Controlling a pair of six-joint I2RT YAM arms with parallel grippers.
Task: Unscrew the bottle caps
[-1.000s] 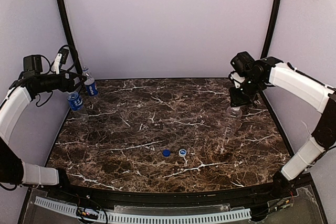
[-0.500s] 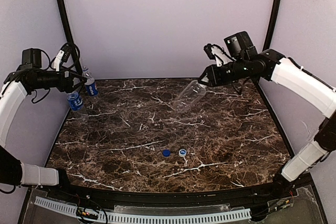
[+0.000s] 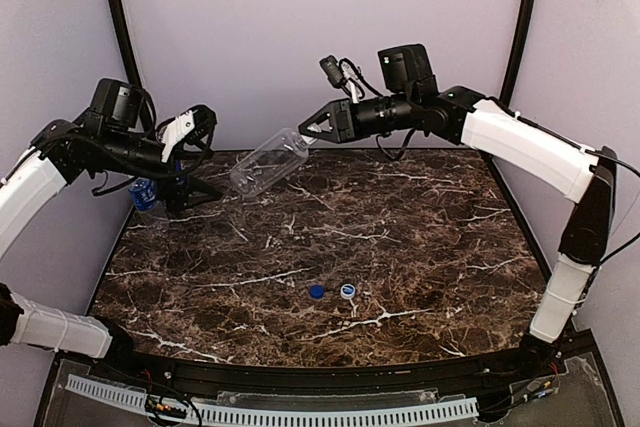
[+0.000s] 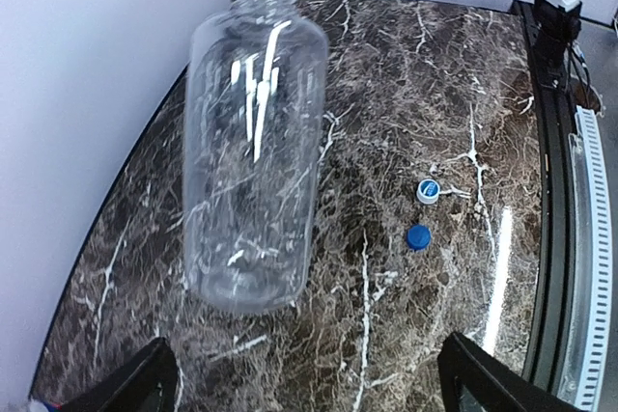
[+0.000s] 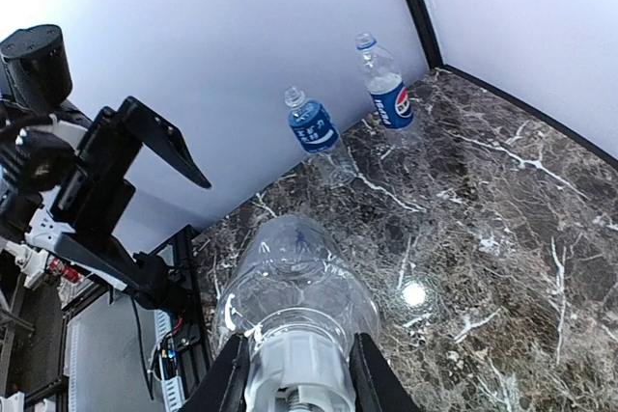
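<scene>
Right fingers [image 5: 230,383]: clamped on the neck of the plain bottle [image 3: 268,162], held tilted in the air over the desk's [image 3: 420,247] back-left edge
Left fingers [image 4: 135,383]: spread wide, facing the bottle's base, apart from it
Corner: labelled bottles [image 5: 314,132] upright by the back wall; left arm hides most from above
Front middle: blue cap [image 3: 316,291], white cap [image 3: 347,291], side by side
Unclear: plain bottle's own cap, buried in the grip
</scene>
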